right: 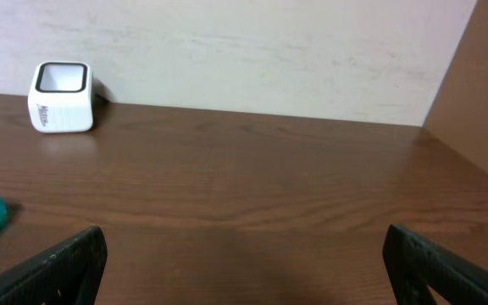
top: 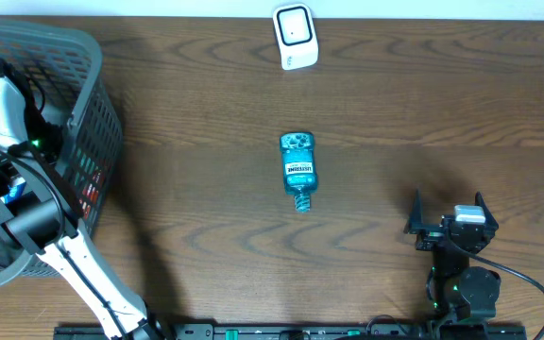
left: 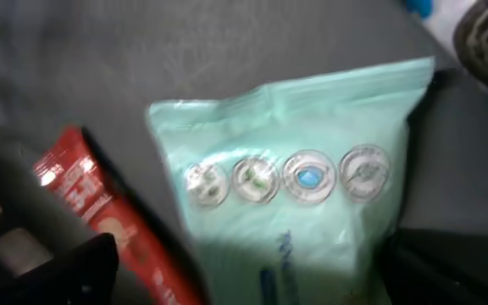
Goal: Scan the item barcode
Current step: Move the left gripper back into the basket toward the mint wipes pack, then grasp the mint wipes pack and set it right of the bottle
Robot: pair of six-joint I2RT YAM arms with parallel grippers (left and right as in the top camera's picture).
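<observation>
White left arm (top: 76, 263) with black joints; black right arm (top: 465, 283) and right pincer (top: 448, 200).

The bottle (top: 297, 170) on the table has a dark word across its white label that looks like LISTERINE. The scanner (right: 59, 99) has small dark print on its side, too small to read. In the basket, the pouch (left: 312, 195) shows four round emblems and blue lettering, and the red tube (left: 100, 207) white lettering, all blurred.
</observation>
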